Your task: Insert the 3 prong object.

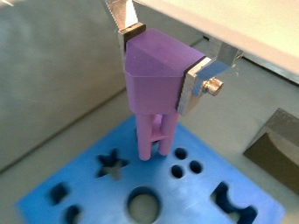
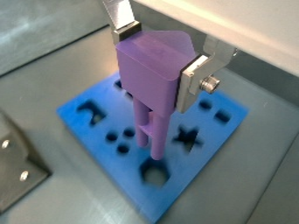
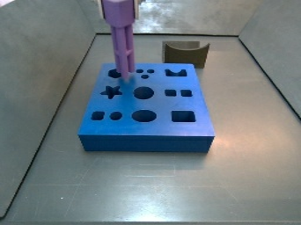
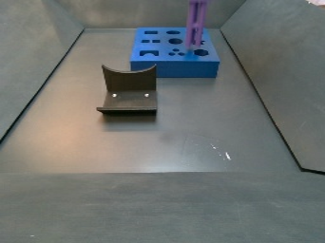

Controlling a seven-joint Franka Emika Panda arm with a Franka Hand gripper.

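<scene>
Grey floor (image 4: pixel 178 142): blue block (image 4: pixel 165 59), fixture (image 4: pixel 127 92)

Cut off by the frame in both side views: gripper and top of the long, slim, light purple plastic peg (image 3: pixel 119 35) standing over the blue block with shaped holes (image 3: pixel 153 123). Visible in both wrist views: the peg's lower tips against that block, contact or insertion unclear. Gripper (image 1: pixel 163 54) fingers (image 1: pixel 197 83) partly cropped above. Dark brown notched block (image 1: pixel 271 144) cut by the edge beside the blue block.
</scene>
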